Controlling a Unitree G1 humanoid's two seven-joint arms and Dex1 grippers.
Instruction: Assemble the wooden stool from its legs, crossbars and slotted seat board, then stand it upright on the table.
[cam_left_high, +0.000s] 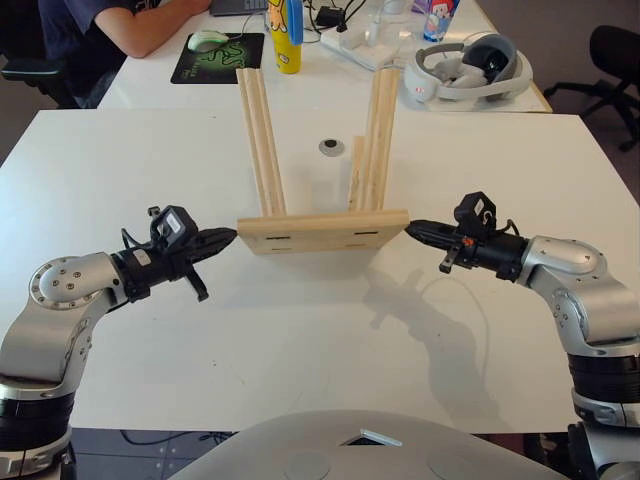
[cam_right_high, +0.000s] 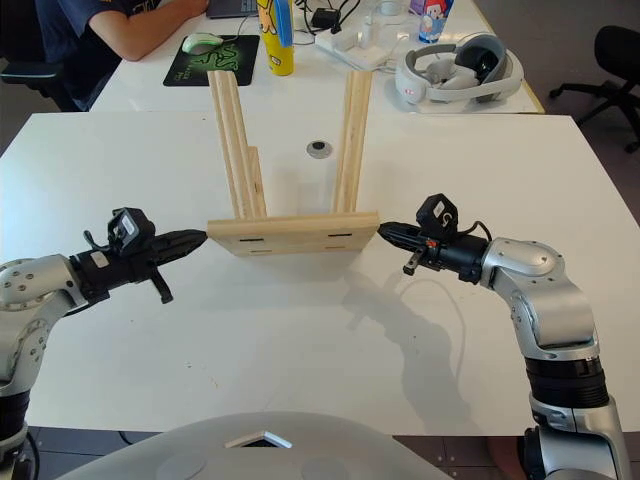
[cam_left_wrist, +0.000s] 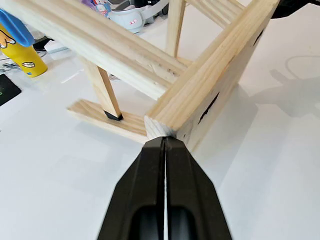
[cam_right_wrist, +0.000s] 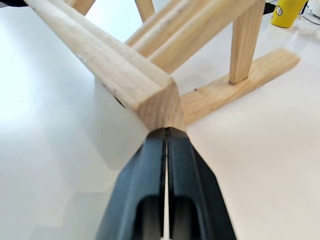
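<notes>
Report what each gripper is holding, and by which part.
Nothing sits between any fingers: the left gripper and right gripper are both shut, their tips pressed against opposite ends of the seat board, pinching it between them.

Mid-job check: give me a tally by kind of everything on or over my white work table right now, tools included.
Wooden stool, lying on its side: 1
Tools: 2, the left tool and the right tool, both shut
Cable grommet: 1
Total: 4
</notes>
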